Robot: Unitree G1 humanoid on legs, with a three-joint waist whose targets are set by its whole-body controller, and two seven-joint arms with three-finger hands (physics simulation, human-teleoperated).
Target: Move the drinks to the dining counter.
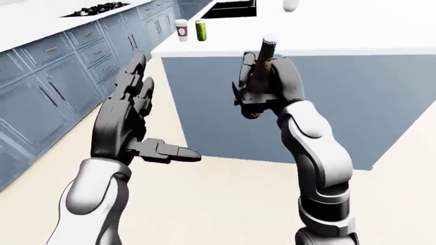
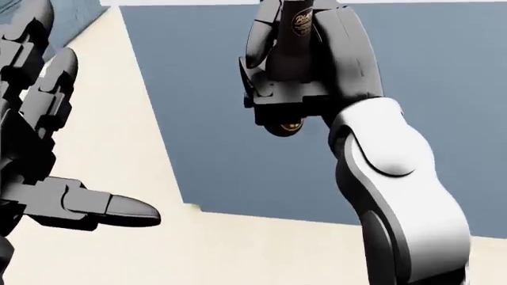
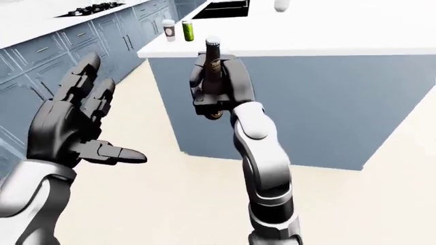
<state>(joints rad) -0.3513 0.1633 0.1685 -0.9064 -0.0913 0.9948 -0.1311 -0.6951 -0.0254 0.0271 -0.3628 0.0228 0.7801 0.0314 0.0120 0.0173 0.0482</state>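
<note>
— While you hold it up, where is the bottle sitting?

— Your right hand (image 3: 216, 87) has its fingers clenched round the dark bottle (image 3: 213, 69), upright, neck and pale cap poking above the fist. In the right-eye view it hangs against the blue side panel of the island counter (image 3: 327, 102), just below the white top's edge.

— What else is near it?

— At eleven o'clock from the bottle, on the corner of that white top, stand a paper cup (image 3: 169, 29) with a dark sleeve and a green can (image 3: 188, 30), just beside each other. A white object at one o'clock is cut off by the frame. Your left hand (image 1: 129, 120) is at nine o'clock, fingers spread and released, holding nothing, well apart from the bottle. Blue cabinets (image 1: 47, 81) run along the left.

— Any writing?

— A round dark label (image 2: 302, 22) shows script on the neck in the head view; you can't read it.
</note>
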